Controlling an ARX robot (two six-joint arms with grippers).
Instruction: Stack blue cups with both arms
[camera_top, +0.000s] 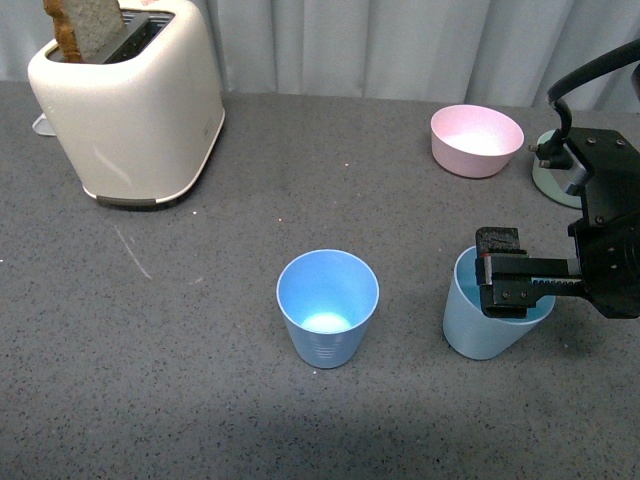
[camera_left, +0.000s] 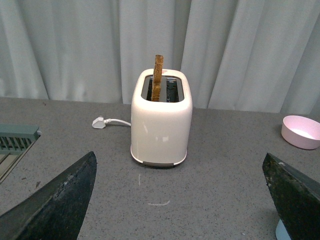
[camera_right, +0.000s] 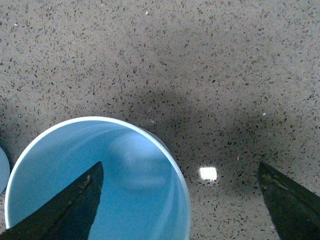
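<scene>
Clearly nothing is stacked yet: one blue cup (camera_top: 327, 322) stands alone toward the middle of the counter's (camera_top: 150, 390) front edge, while the second blue cup (camera_top: 472, 340), apart to its right, has the spread right gripper (camera_top: 500, 270) straddling its wall, not yet pinching it.

The centre cup (camera_top: 328, 322) and the right cup (camera_top: 470, 335) are light blue; the centre cup has faint ridges near its base. The table (camera_top: 200, 400) is dark grey with fine pale speckles. The toaster (camera_top: 130, 110) is cream, the toast (camera_top: 85, 25) brown, the bowl (camera_top: 476, 140) pink, the curtain (camera_top: 400, 40) pale grey. The right gripper (camera_top: 500, 268) is black.
</scene>
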